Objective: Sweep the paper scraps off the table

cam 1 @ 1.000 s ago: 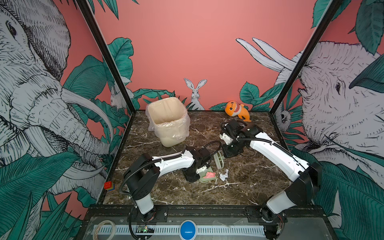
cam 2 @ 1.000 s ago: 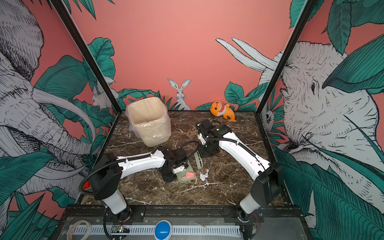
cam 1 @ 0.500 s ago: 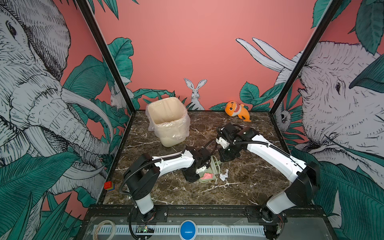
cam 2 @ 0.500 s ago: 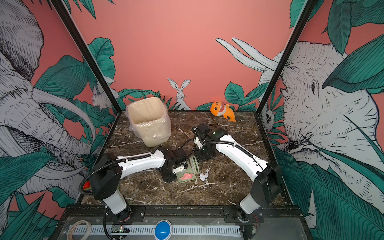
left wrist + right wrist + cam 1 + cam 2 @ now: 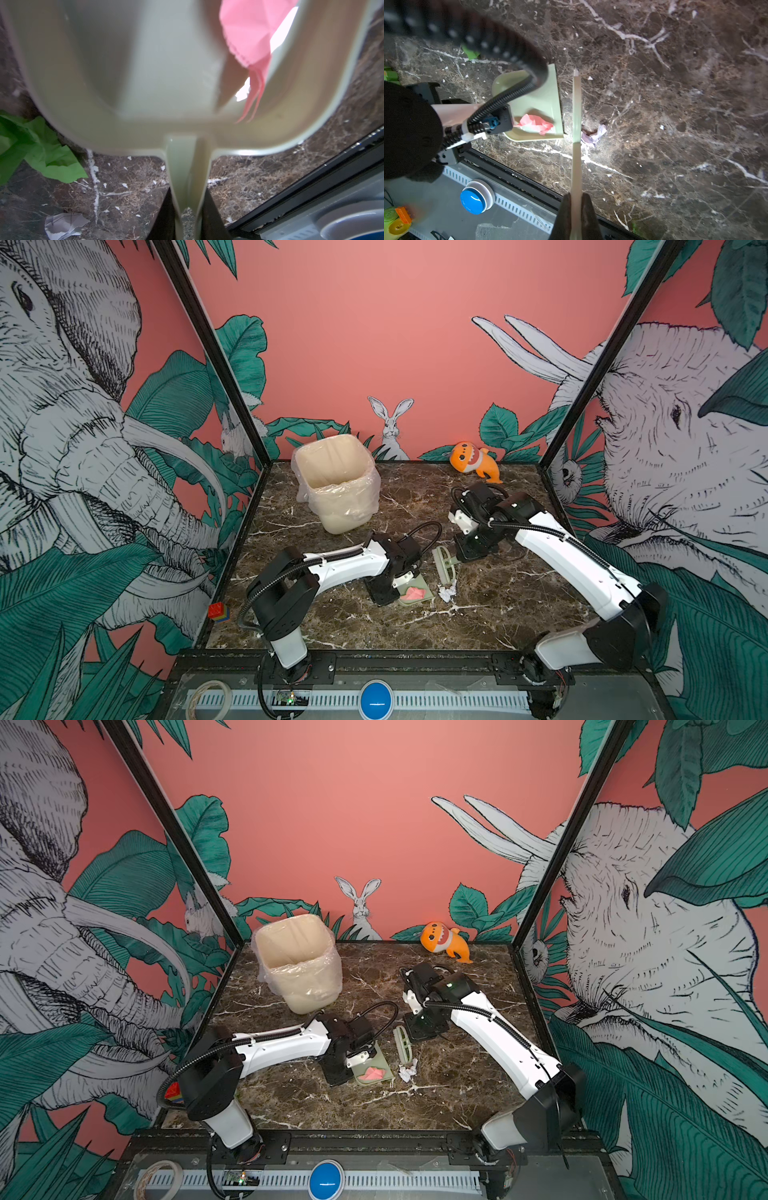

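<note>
Left gripper [image 5: 188, 220] clamped on handle of pale green plastic dustpan [image 5: 124, 62], crumpled pink paper scrap [image 5: 249, 31] inside; crumpled white paper scrap [image 5: 593, 135] on veined dark brown marble table [image 5: 675, 104], just beside pale green brush [image 5: 576, 108], pinched by right gripper [image 5: 576, 218].

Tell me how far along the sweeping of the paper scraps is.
Early. Done: one pink scrap lies in the dustpan, held by the left gripper. In hand: the right gripper holds the brush beside a white scrap on the table. Left: that scrap, a green scrap and another white scrap near the dustpan.
</note>
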`<state>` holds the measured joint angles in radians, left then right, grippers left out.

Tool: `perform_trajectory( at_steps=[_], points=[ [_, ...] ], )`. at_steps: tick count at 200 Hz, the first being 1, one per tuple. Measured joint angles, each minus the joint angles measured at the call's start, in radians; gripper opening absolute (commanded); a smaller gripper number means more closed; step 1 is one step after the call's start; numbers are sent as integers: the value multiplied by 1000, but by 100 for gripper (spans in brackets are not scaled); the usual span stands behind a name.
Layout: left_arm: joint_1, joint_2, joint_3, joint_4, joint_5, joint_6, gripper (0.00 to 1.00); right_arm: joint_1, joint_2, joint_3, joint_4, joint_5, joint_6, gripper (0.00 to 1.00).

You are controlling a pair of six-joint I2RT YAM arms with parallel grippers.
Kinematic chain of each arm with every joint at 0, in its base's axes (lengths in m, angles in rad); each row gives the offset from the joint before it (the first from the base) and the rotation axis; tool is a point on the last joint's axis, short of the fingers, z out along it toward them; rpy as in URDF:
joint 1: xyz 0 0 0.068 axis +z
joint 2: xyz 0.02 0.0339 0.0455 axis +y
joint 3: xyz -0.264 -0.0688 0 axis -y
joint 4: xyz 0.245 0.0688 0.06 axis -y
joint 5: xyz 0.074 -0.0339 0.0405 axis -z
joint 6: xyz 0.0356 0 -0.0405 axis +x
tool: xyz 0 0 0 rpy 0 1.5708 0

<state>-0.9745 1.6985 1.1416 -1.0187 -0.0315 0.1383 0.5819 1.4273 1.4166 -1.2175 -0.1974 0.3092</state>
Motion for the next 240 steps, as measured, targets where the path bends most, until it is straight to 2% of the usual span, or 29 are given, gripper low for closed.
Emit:
perform_trajectory(
  at_steps=[55, 93, 240],
  points=[
    [-39, -14, 0, -3, 13, -15, 14, -75, -42, -8, -107, 108, -64, 0],
    [-80, -14, 0, -17, 18, -26, 14, -100, -47, -43, -123, 138, -82, 0],
    [-117, 11, 2, -26, 58, -33, 14, -110, 15, -88, -57, 64, -100, 0]
  ],
)
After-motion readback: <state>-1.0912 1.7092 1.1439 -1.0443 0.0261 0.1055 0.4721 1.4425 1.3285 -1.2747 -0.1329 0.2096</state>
